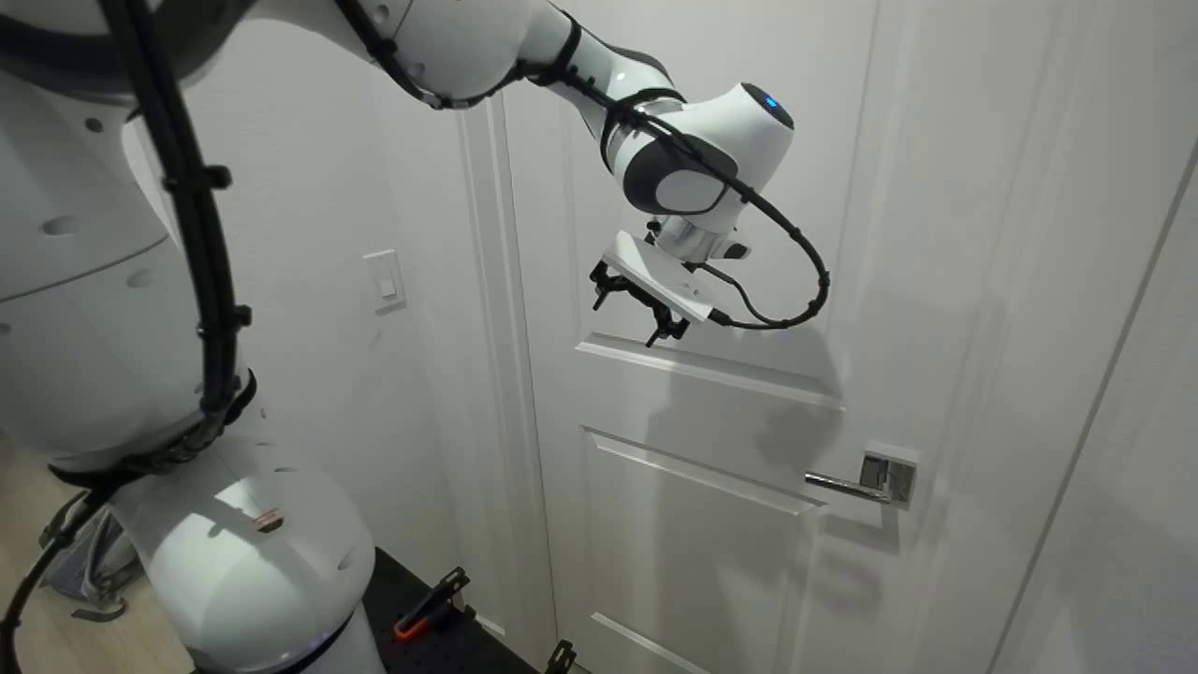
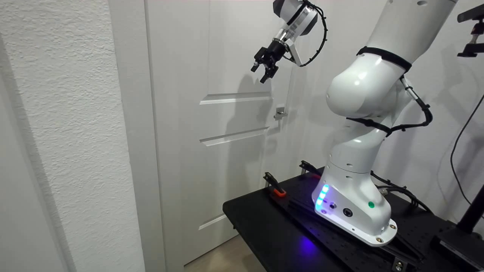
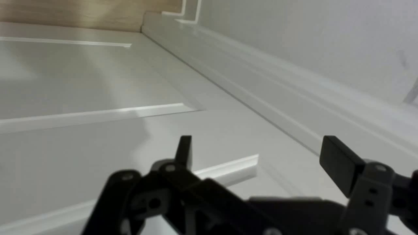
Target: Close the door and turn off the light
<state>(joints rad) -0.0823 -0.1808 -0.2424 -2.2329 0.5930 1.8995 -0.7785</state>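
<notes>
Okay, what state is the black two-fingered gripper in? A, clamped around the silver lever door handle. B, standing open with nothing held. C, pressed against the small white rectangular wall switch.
B: in the wrist view, the black two-fingered gripper has its jaws well apart with nothing held between them, the white panelled door showing behind the gap.

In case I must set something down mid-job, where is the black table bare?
The black table is bare between its rounded corner and the black mounting plate. The plate is crowded: robot base on it, clamps at the end by the door.
</notes>
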